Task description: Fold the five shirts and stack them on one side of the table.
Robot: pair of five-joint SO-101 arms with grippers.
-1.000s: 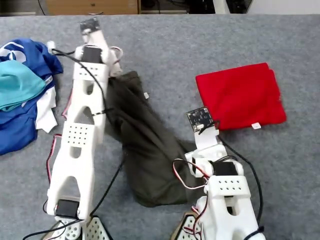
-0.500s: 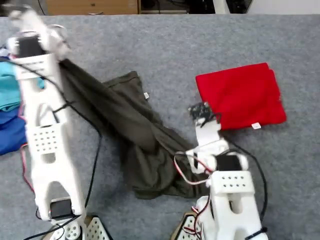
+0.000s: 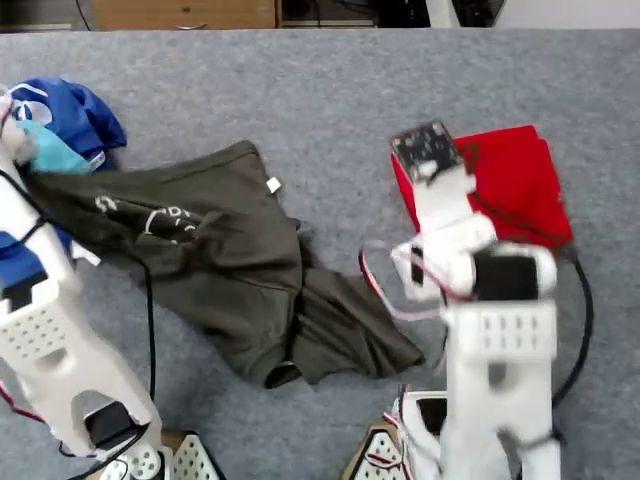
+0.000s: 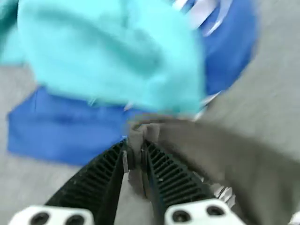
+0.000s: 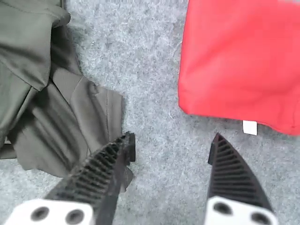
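As recorded from the high view, item one was an olive shirt point(image 3: 230, 260), unfolded across the middle of the grey tabletop point(image 3: 330, 100). One end was stretched taut toward the left edge, and the other was bunched toward the near edge. Item two was a red shirt point(image 3: 520, 190), folded square toward the right edge and judged the start of the stack. Item three was a loose heap of blue, teal and white shirts point(image 3: 60, 120) at the far left corner, unfolded. The left arm point(image 3: 45, 320) stood along the left edge. The right arm point(image 3: 495, 320) overlapped the red shirt's left part.

Left wrist view: the left gripper point(image 4: 136, 152) had its fingers closed on a fold of the olive shirt, above the heap. This hold was judged to be for pulling the shirt flat before folding.

Right wrist view: the right gripper point(image 5: 171, 140) had its fingers apart and held nothing. It sat over bare tabletop between the olive shirt's bunched end and the red shirt, and had risen away from that end. All shirts lay directly on the tabletop, in no container.
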